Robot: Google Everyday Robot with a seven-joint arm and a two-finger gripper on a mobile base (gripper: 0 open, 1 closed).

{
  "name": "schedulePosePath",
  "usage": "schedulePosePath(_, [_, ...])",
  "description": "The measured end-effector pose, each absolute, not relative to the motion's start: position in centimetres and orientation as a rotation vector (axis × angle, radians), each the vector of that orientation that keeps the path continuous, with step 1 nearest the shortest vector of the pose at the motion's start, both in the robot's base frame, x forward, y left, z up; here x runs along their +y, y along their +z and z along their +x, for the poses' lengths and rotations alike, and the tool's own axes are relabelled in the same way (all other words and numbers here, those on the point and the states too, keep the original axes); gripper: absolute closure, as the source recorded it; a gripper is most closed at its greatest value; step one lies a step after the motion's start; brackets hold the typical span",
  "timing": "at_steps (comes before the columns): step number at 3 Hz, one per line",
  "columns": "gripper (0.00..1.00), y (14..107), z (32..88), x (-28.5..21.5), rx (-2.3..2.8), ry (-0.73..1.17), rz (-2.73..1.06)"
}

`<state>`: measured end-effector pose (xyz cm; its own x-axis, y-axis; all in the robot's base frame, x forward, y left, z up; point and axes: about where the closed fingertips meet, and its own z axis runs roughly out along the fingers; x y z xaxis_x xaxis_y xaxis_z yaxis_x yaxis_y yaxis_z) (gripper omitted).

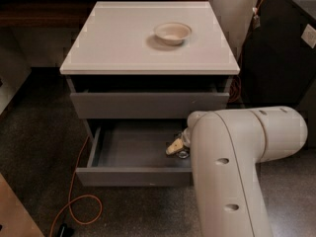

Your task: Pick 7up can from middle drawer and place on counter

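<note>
The middle drawer (133, 176) is pulled open under the white counter (123, 43), its dark grey inside showing. My gripper (176, 147) reaches down into the drawer's right front part. A small shiny silvery object, apparently the 7up can (183, 154), lies right beside the gripper, mostly hidden by my arm (232, 172). I cannot tell whether the gripper touches it.
A shallow cream bowl (172, 32) sits on the counter's right rear part. The top drawer (148, 105) stands slightly ajar. An orange cable (74, 206) loops on the dark floor at front left. A black unit (281, 58) stands to the right.
</note>
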<state>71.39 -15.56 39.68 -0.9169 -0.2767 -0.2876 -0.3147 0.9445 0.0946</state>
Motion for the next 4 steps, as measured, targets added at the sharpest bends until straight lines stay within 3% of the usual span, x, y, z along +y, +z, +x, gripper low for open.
schedulePosePath(1, [0.0, 38.7, 71.6, -15.2, 2.839, 0.199, -0.435])
schedulePosePath(2, [0.18, 38.4, 71.7, -15.0, 2.846, 0.192, -0.435])
schedulePosePath(3, [0.49, 39.2, 71.6, -14.4, 2.831, 0.171, -0.468])
schedulePosePath(4, [0.72, 40.4, 71.0, -13.9, 2.814, 0.164, -0.498])
